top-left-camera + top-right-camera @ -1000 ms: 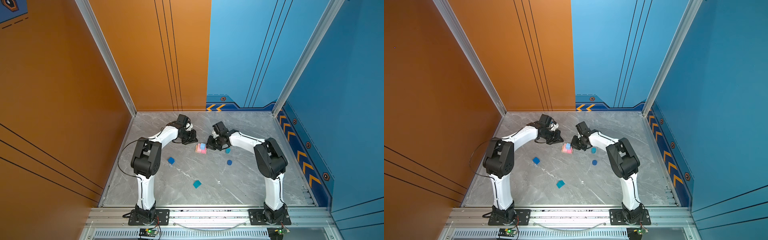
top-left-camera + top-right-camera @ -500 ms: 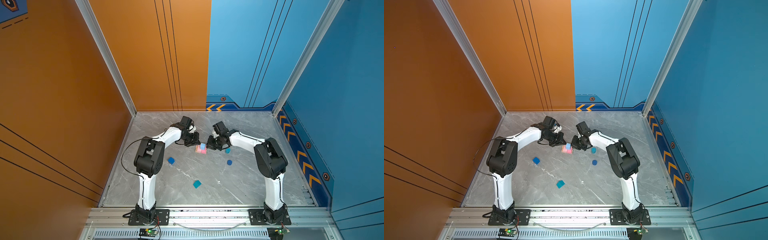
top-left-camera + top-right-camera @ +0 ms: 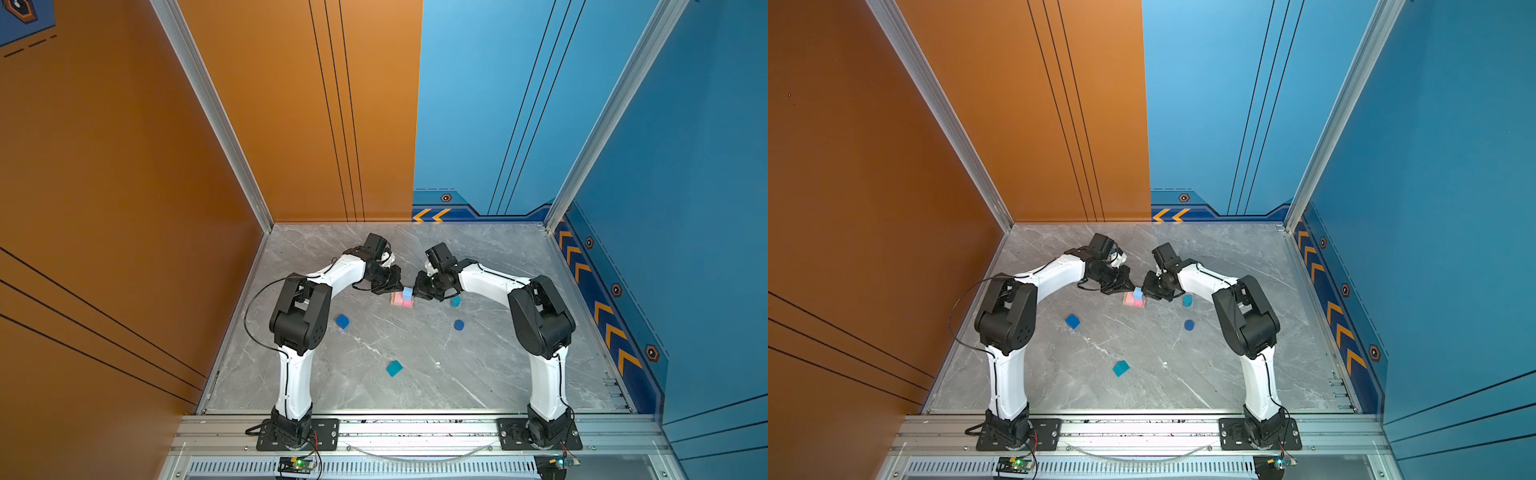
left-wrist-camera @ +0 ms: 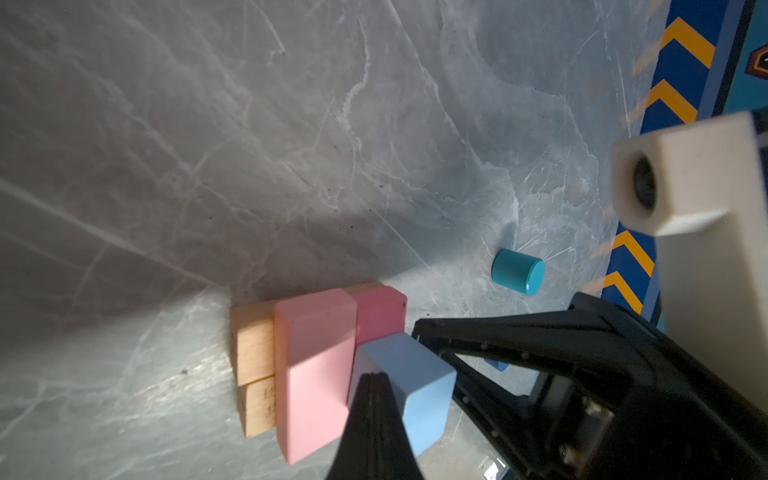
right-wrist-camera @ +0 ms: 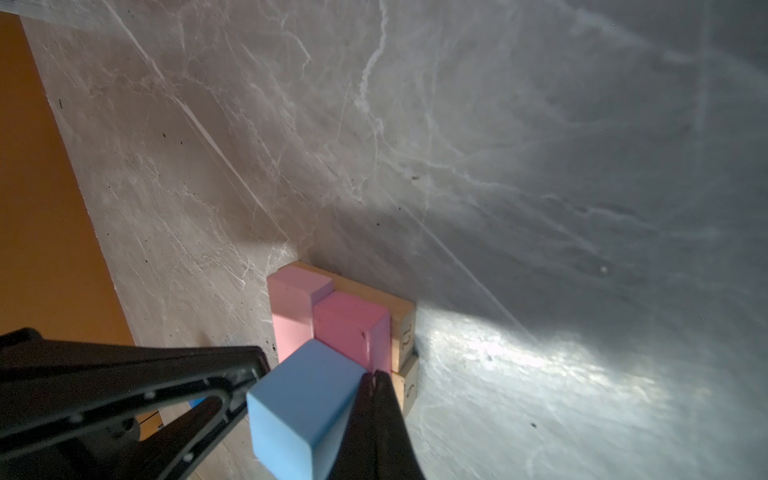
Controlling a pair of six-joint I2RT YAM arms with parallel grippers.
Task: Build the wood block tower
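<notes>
Two pink bars (image 4: 311,365) are lying across two tan bars (image 4: 251,349) on the table (image 3: 415,340), the light-blue cube (image 4: 409,374) perching near their edge. An uneven nudge is risking sliding it off. Left fingers (image 4: 372,419) and right fingers (image 5: 376,415), both pressed together, holding nothing, are seemingly touching its opposite sides

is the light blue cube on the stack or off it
On it: in both wrist views the light-blue cube sits atop the pink bars.
</notes>
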